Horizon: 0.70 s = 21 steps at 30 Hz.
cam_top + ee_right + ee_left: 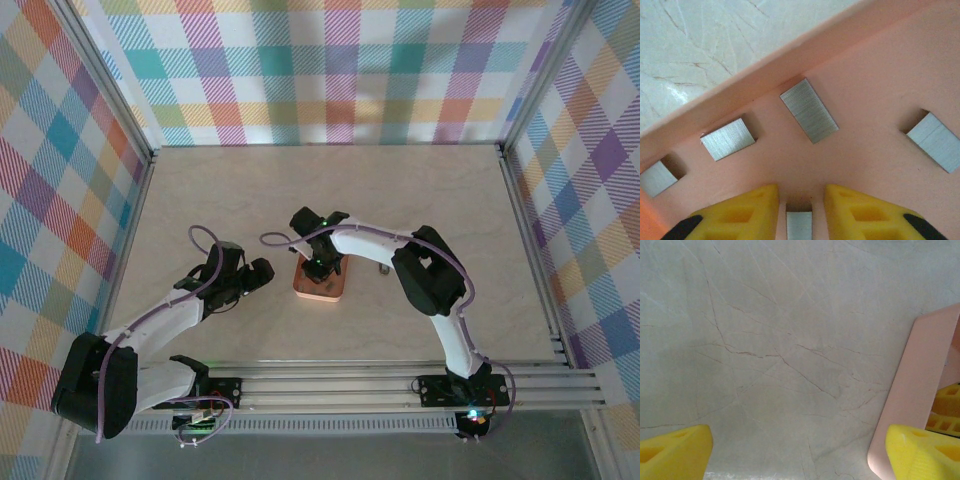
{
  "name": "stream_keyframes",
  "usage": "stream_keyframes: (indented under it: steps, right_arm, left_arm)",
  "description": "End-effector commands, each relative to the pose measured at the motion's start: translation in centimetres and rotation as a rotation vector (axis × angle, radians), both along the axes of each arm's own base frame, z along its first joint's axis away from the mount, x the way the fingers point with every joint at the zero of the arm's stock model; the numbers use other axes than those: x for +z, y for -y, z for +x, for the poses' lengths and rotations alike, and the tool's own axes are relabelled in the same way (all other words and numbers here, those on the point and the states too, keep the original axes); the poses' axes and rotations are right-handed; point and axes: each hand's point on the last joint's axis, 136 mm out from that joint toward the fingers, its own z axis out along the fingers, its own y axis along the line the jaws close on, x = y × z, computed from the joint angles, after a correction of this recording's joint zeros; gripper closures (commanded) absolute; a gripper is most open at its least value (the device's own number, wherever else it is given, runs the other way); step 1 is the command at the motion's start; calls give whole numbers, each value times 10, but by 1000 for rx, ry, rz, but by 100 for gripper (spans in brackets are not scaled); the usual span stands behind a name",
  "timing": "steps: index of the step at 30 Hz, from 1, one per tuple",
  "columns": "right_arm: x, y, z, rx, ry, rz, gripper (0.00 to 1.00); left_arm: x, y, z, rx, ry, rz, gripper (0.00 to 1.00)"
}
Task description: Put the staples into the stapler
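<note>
Item: my right gripper (801, 200) — jaws narrow, straddling one strip of the staples (799, 226) in the orange tray (880, 65), not yet pinching. Handling: centre, close squarely, lift level.

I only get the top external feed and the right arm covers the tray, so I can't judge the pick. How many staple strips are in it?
Observer: Five staple strips lie apart on the orange tray floor, seen from the right wrist.
Operator: Is the right gripper on one?
Observer: The right gripper straddles one strip, fingers apart, not visibly touching it.
Operator: And the left?
Observer: The left gripper is open over bare table beside the tray's rim.
</note>
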Motion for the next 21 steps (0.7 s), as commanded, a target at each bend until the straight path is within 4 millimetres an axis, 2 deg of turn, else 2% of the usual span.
stream_keyframes:
  steps: [1, 5, 12, 21]
  right_arm:
    - [9, 5, 0, -62, -27, -17, 68]
    - [12, 9, -4, -105, -57, -40, 67]
    - [2, 12, -11, -164, -119, -66, 68]
    - [-10, 11, -8, -194, -133, -83, 70]
  left_arm:
    - [5, -1, 5, 12, 16, -13, 11]
    - [6, 0, 5, 3, 18, -12, 11]
    - [5, 1, 5, -1, 14, -14, 11]
    - [5, 1, 6, -2, 15, -15, 11]
